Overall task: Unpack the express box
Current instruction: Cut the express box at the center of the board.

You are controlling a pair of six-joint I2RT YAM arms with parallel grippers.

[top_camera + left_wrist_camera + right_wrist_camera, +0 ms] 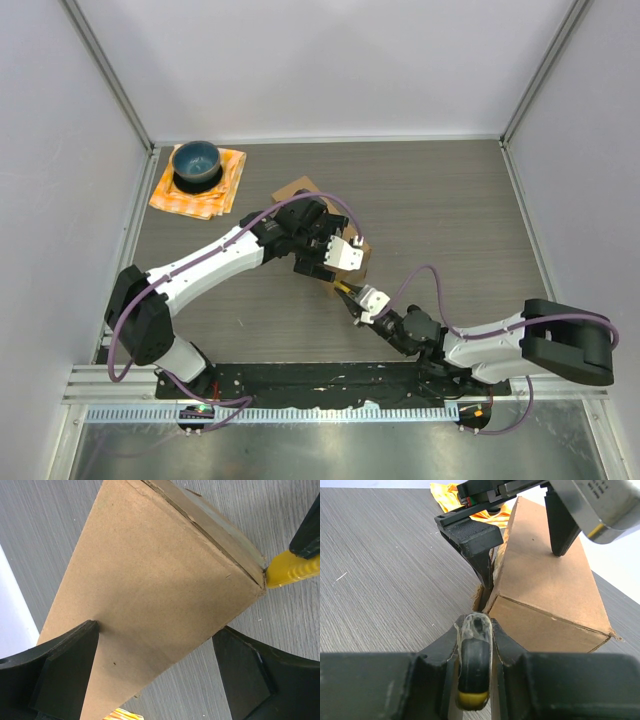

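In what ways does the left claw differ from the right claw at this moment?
The left claw stands wide open; the right claw is shut on something. The left claw straddles the express box; the right claw grips a yellow and black tool, whose tip meets the box's corner. Both are at the same box.

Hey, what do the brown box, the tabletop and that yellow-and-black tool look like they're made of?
Brown rectangular box: matte cardboard, judging by its fibrous face and layered edge. Grey streaked tabletop: probably wood-grain laminate, low sheen. Yellow-and-black tool: likely smooth moulded plastic; no blade shows.
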